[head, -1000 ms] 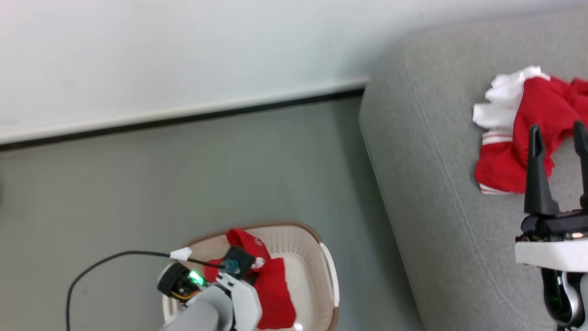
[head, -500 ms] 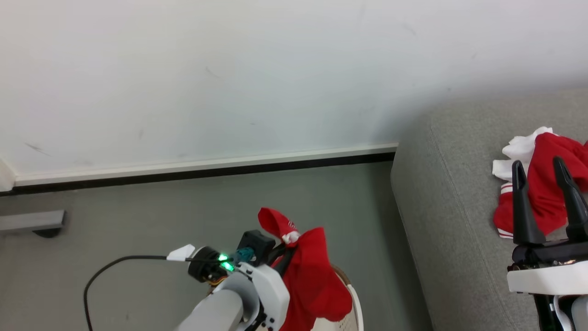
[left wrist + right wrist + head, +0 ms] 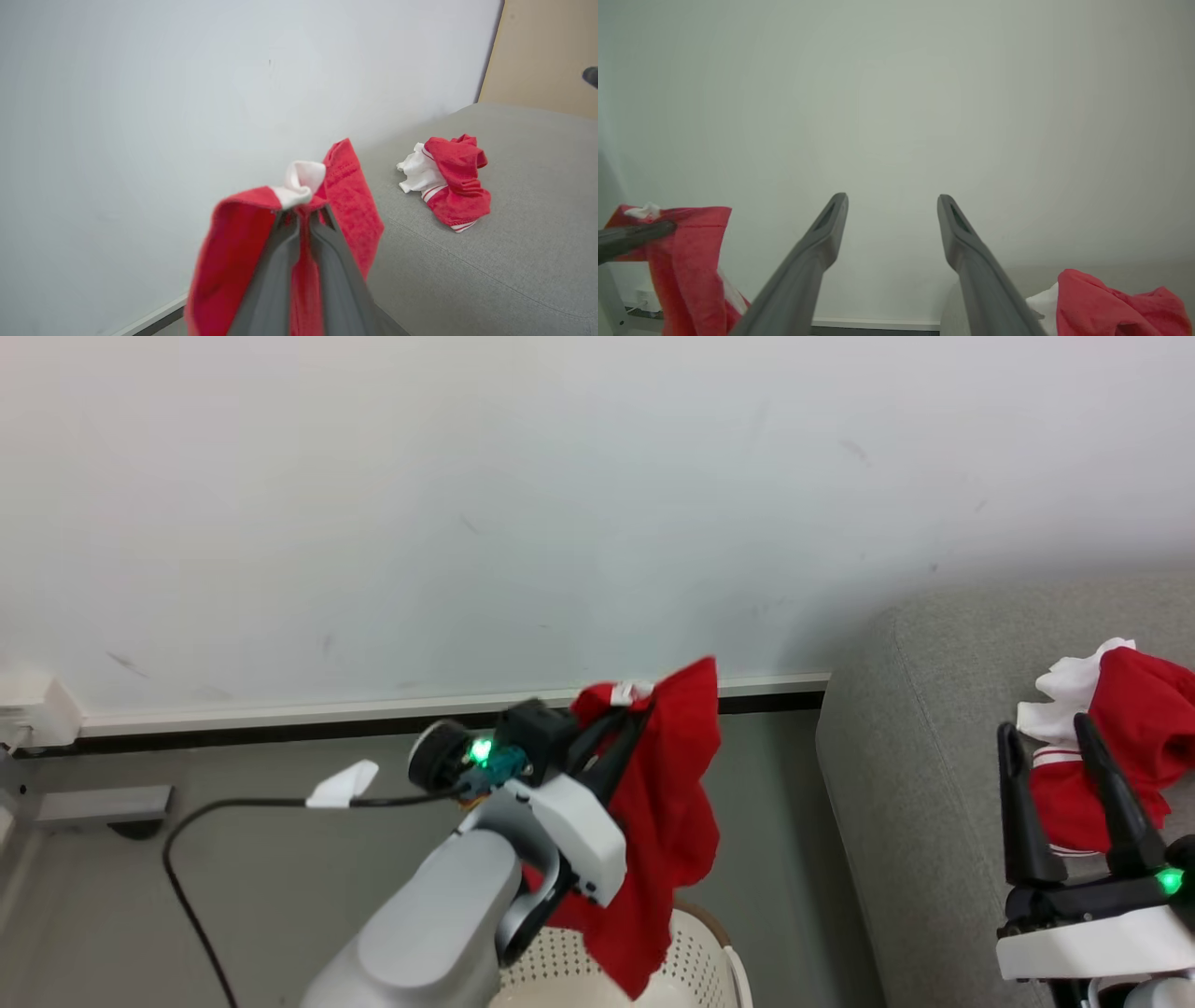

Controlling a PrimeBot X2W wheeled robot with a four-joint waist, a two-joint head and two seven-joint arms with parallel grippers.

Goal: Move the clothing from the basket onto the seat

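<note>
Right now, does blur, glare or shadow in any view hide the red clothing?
Head view: even light, the hanging garment slightly soft, a faint shadow on the wall above the seat. Left wrist view: jaws and hanging garment soft, the garment on the seat crisp. Right wrist view: hazy, washed-out wall, jaws soft. Nothing hidden.

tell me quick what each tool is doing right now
left tool: closed, holding the red garment
right tool: open, holding nothing

Red clothing [image 3: 672, 803] (white trim), grey woven seat [image 3: 896, 803], cream perforated basket [image 3: 700, 961].
</note>
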